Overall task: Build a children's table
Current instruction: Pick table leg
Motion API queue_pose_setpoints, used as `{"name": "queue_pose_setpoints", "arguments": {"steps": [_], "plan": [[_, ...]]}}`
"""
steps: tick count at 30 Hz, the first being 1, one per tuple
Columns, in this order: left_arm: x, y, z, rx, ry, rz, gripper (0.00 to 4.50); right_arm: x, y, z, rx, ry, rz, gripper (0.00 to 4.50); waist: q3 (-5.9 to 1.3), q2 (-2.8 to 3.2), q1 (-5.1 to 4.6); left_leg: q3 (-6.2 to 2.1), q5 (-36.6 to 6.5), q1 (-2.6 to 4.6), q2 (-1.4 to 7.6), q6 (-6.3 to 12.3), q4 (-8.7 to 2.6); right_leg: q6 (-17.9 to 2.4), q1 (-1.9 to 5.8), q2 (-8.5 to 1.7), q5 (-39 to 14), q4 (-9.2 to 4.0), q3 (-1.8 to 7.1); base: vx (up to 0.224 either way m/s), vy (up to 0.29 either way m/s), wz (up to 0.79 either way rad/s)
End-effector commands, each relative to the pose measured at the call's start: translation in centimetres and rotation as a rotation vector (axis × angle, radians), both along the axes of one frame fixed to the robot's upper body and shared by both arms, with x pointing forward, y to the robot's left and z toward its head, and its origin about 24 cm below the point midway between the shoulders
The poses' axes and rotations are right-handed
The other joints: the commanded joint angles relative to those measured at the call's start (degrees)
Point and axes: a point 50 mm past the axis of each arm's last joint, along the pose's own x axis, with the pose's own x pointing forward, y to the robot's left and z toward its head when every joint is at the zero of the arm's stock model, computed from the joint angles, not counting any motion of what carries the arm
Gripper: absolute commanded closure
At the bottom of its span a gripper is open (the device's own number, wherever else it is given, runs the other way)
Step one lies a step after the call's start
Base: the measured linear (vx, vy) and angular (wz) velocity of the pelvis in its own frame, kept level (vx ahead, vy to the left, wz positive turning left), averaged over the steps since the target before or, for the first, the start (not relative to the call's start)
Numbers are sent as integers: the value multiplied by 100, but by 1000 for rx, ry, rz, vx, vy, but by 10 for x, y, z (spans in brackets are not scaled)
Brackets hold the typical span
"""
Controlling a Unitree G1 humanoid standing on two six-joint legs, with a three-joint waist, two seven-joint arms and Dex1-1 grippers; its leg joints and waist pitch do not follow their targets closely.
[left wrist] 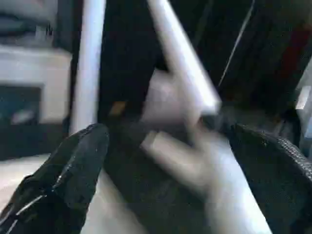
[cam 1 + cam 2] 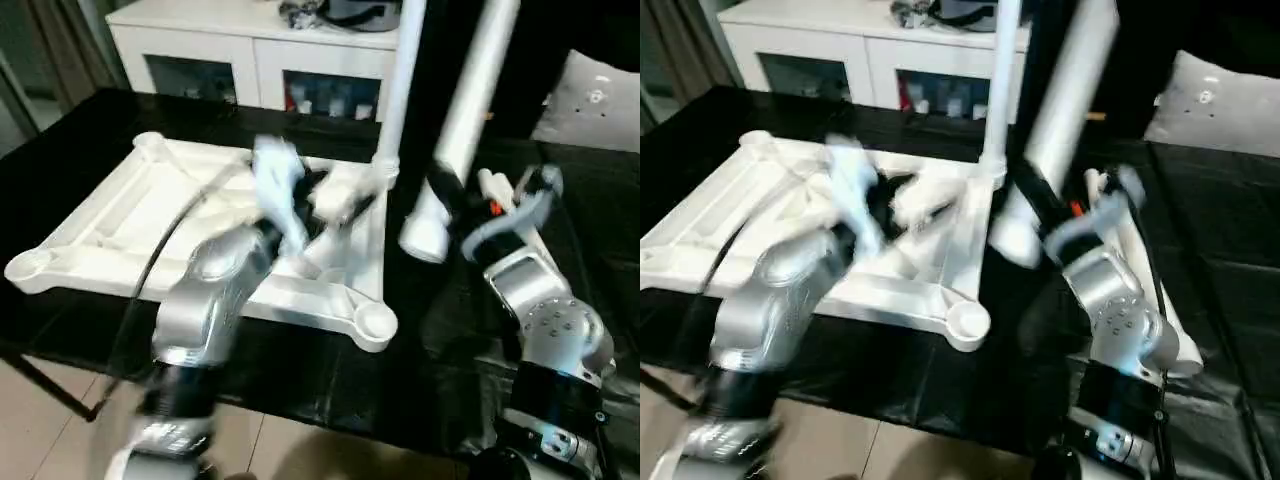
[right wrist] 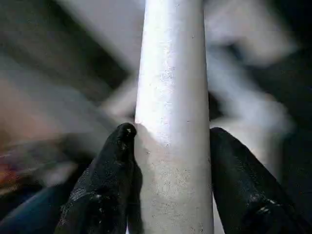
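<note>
Nearest you, both silver forearms reach forward over the black table [image 2: 60,180]. Your right gripper [image 3: 170,161] is raised well above the table on the right, its two black fingers [image 3: 105,180] clamped on either side of a white tapered leg [image 2: 470,110] — the wrist view shows the tube filling the gap between them, touching both pads. That leg is held off the table, tilted, its wide open end down near the tabletop's right edge and its slim end rising toward the top of the view. Just beside the right gripper, more white legs [image 2: 500,190] lie on the black surface.

Your left arm [image 2: 215,290] stretches over the near rim of the upturned tabletop [image 2: 120,220], blurred with motion. The left gripper [image 1: 170,161] has its fingers [image 1: 73,170] spread wide apart, nothing between them; in its wrist view the held leg and the upright one lie beyond the open fingers.

The white tabletop lies ribbed side up on the table, left of centre, with a round socket [image 2: 372,322] at the near right corner. At its far right corner another leg [image 2: 398,90] stands upright in its socket — close beside the tilted one in your right gripper.

Beyond the table stands a white cabinet [image 2: 250,50] with glass doors, and at the far right a grey pillow [image 2: 595,100].
</note>
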Motion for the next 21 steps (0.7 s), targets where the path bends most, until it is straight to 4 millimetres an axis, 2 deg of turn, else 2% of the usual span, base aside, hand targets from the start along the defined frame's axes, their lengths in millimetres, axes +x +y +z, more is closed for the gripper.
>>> {"name": "queue_pose_setpoints", "arguments": {"steps": [1, 3, 8, 9, 10, 11, 13, 16, 17, 19, 20, 21], "plan": [[1, 1, 13, -116, 41, -10, 0, -9, 7, 13, 23, -86, 115, 263, -392, -95, 67, 3, -773, -24, 138, 338, -318, -802, 381, -342, -1681, -404, 250, 0, 0, 0], [0, -2, 20, -187, 62, -55, 0, -16, 13, 20, 32, -138, 209, 263, -376, -58, 81, 2, -764, -38, 133, 332, -323, -684, 366, -316, -1791, -444, 251, 0, 0, 0], [-3, -14, 26, -332, 149, -150, 0, -23, 18, 22, 11, -199, 310, 263, -385, -80, 147, 5, -687, -54, 126, 237, -322, -486, 364, -322, -1929, -480, 249, 0, 0, 0], [-3, -17, 27, -342, 165, -156, 0, -23, 19, 21, 12, -194, 312, 263, -388, -143, 160, 3, -658, -59, 129, 233, -324, -456, 366, -324, -1952, -468, 247, 0, 0, 0], [-3, -18, 27, -345, 176, -159, 0, -23, 20, 20, 13, -189, 312, 263, -389, -114, 170, -5, -663, -48, 133, 218, -328, -441, 355, -328, -1982, -463, 248, 0, 0, 0], [-4, -19, 28, -341, 182, -171, 0, -23, 23, 19, 15, -180, 320, 263, -379, -117, 162, -4, -704, -51, 128, 207, -332, -379, 346, -322, -2067, -487, 246, 0, 0, 0], [-7, -20, 27, -337, 195, -191, 0, -25, 30, 17, -5, -172, 343, 263, -383, -64, 165, -18, -730, -51, 129, 159, -338, -291, 348, -322, -2102, -499, 239, 0, 0, 0], [-8, -22, 25, -341, 214, -205, 0, -28, 33, 16, -17, -183, 377, 263, -391, -74, 166, -22, -687, -57, 129, 138, -339, -263, 352, -316, -1981, -494, 242, 0, 0, 0], [-8, -24, 24, -338, 222, -212, 0, -29, 34, 15, -23, -193, 395, 263, -390, -100, 166, -21, -665, -65, 128, 140, -339, -263, 361, -315, -1921, -491, 243, 0, 0, 0], [-8, -26, 24, -344, 233, -220, 0, -31, 35, 14, -30, -195, 410, 264, -389, -97, 181, -24, -620, -69, 135, 155, -338, -243, 367, -317, -1869, -480, 246, 0, 0, 0], [-8, -26, 25, -345, 236, -227, 0, -32, 37, 11, -38, -191, 420, 264, -390, -126, 193, -19, -596, -70, 133, 165, -335, -233, 369, -324, -1866, -469, 249, 0, 0, 0], [-8, -25, 25, -343, 236, -230, 0, -32, 39, 10, -42, -188, 424, 264, -389, -56, 211, -22, -614, -67, 134, 149, -331, -243, 357, -332, -1899, -477, 252, 0, 0, 0]]}}
